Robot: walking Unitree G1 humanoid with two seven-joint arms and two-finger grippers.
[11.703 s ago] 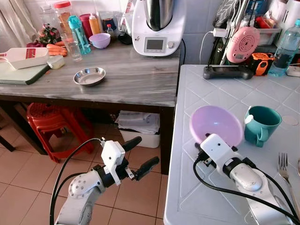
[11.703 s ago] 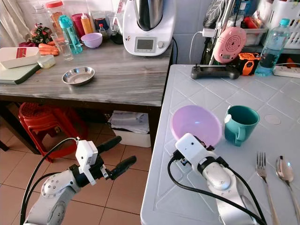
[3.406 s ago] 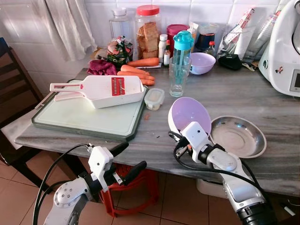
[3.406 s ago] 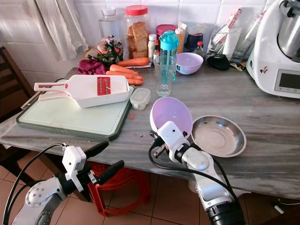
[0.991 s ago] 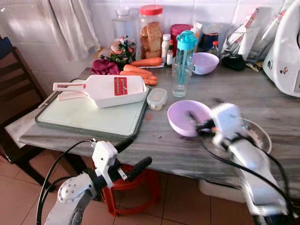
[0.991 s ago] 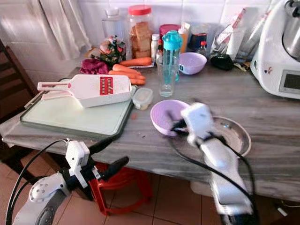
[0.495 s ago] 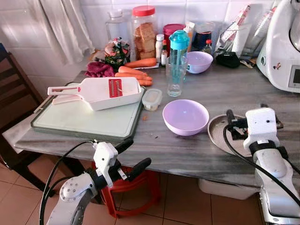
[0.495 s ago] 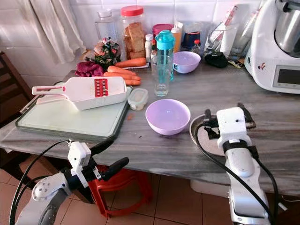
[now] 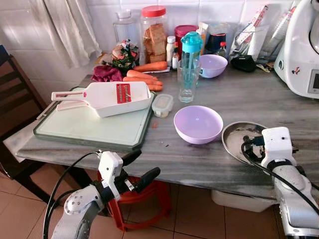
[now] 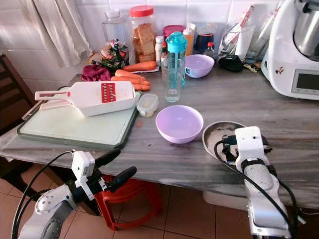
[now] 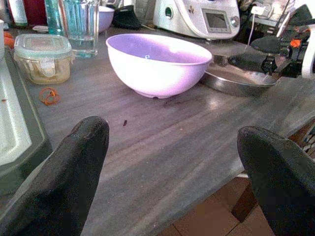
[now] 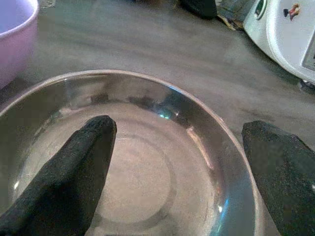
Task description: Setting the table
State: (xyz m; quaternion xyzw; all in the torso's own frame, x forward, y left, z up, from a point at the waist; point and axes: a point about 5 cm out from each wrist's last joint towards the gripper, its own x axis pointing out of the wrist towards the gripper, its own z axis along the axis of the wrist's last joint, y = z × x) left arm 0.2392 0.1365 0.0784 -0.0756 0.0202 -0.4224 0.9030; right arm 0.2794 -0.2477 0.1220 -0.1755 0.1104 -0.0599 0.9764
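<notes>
The purple bowl (image 9: 198,123) stands upright on the grey marble table (image 9: 199,159), with nothing touching it. To its right lies a shallow steel dish (image 9: 234,137), partly behind my right wrist. My right gripper (image 12: 177,128) is open, its two black fingers spread over the steel dish (image 12: 138,167), with nothing between them. My left gripper (image 9: 149,161) is open and holds nothing, in front of the table's near edge and slightly above it. In the left wrist view the purple bowl (image 11: 157,61) sits ahead of the left gripper (image 11: 172,132).
A cutting board (image 9: 94,127) carries a white slicer (image 9: 107,95). Near it are carrots (image 9: 147,74), a small lidded container (image 9: 163,104), a glass (image 9: 187,82) and a teal bottle (image 9: 192,47). A second purple bowl (image 9: 213,64) and a white appliance (image 9: 304,50) stand farther back. A red stool (image 9: 149,194) is under the table.
My right gripper set the purple bowl down on the grey table, let go of it and moved right. It now sits over the steel dish. The left arm barely moved.
</notes>
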